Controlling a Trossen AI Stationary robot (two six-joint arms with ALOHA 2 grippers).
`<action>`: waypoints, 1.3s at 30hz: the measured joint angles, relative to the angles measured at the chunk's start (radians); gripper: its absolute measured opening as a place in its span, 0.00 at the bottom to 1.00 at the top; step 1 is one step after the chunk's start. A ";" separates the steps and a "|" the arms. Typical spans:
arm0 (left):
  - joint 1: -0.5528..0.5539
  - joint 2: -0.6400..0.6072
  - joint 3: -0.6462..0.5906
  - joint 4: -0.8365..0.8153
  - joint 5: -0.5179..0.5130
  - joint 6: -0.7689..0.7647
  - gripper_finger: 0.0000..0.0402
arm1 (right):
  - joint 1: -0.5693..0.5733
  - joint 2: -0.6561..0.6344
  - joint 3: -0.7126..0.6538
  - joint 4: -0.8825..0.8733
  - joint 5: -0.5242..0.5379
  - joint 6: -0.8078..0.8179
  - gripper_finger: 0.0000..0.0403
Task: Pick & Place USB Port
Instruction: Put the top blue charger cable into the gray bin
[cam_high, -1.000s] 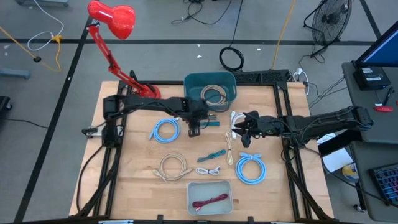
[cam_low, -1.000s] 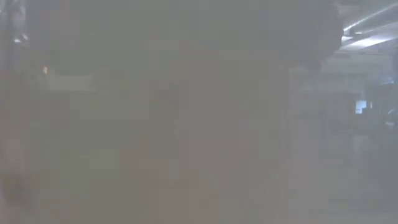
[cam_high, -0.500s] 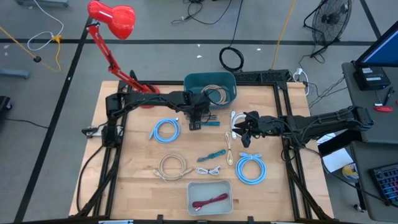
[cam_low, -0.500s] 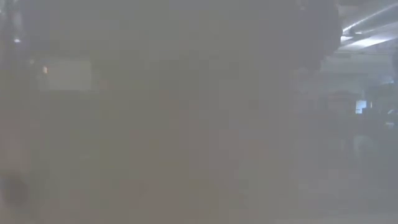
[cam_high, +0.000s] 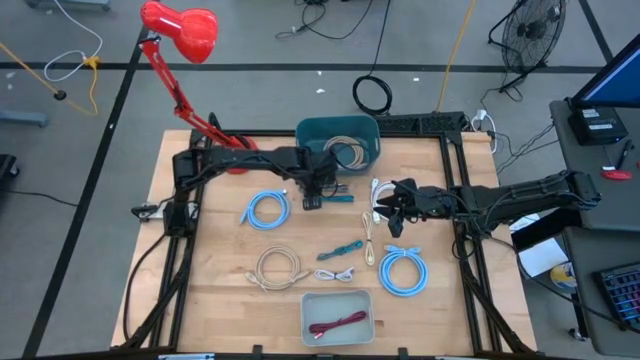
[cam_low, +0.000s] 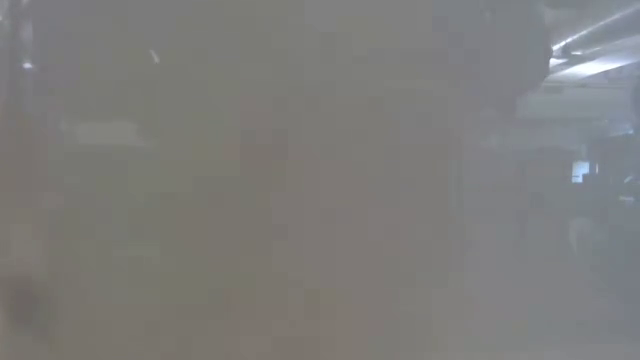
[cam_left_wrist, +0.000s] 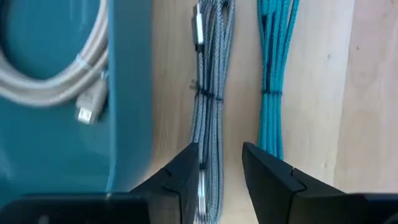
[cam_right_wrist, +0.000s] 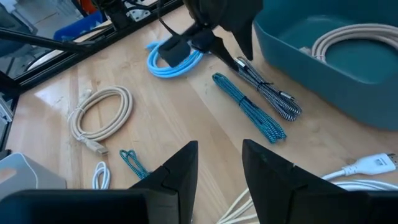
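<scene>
Grey braided USB cable (cam_left_wrist: 211, 93) lies on the surface beside the teal bin (cam_left_wrist: 127, 93), near its front edge. My left end effector (cam_left_wrist: 217, 165) straddles it, narrowly parted, empty. Descend centred, clear of the teal cable (cam_left_wrist: 277, 74).

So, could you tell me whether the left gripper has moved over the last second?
Yes. The left gripper has drawn back slightly toward the teal bin, judged from above; it now straddles the grey braided cable beside the bin.

Two dark jointed arms w/ black cabling; each gripper (cam_left_wrist: 221, 162) has angular black fingers.
</scene>
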 joint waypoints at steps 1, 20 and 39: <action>-0.003 0.004 0.000 0.005 0.002 0.000 0.32 | 0.000 0.000 -0.005 0.001 0.000 0.007 0.29; -0.060 0.012 -0.002 0.002 -0.056 -0.008 0.32 | 0.000 0.000 -0.096 0.159 -0.078 0.086 0.29; 0.003 0.002 -0.001 0.002 -0.005 -0.054 0.32 | 0.000 0.000 -0.096 0.177 -0.108 0.102 0.29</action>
